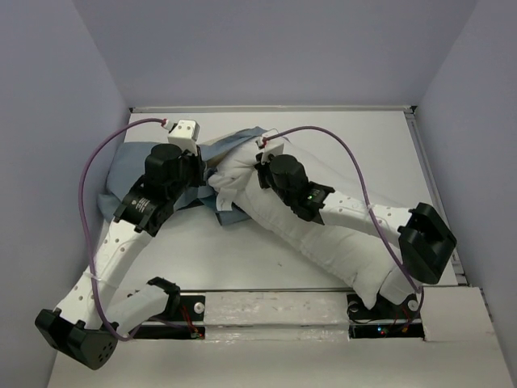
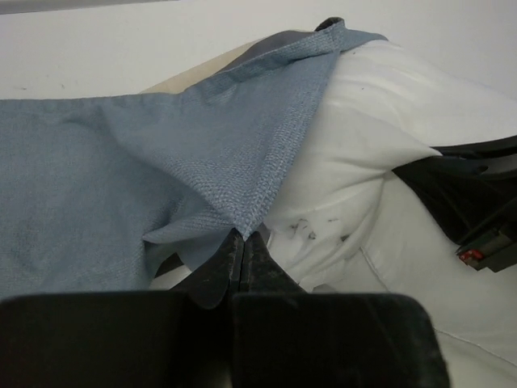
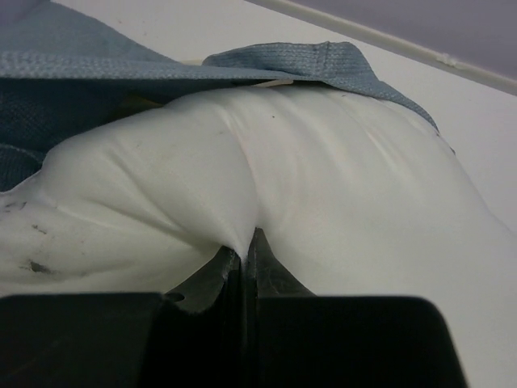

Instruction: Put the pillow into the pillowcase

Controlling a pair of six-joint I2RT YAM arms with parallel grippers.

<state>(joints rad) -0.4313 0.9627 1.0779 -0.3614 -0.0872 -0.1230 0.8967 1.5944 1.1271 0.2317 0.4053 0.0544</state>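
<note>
The white pillow (image 1: 236,179) lies mid-table, its far end tucked under the blue-grey pillowcase (image 1: 129,171), which spreads to the left. In the left wrist view my left gripper (image 2: 244,236) is shut on a pulled-up point of the pillowcase (image 2: 202,153), right beside the pillow (image 2: 363,153). In the right wrist view my right gripper (image 3: 249,242) is shut on a pinched fold of the pillow (image 3: 323,186), with the pillowcase (image 3: 315,61) edge draped over the pillow's far side. From above, the left gripper (image 1: 203,174) and right gripper (image 1: 260,168) sit close together over the cloth.
White table (image 1: 371,145) with a raised rim at the back and right. Purple cables (image 1: 89,178) loop from both wrists. The right arm's white link (image 1: 339,242) crosses over the pillow on the right. Grey walls enclose left, back and right.
</note>
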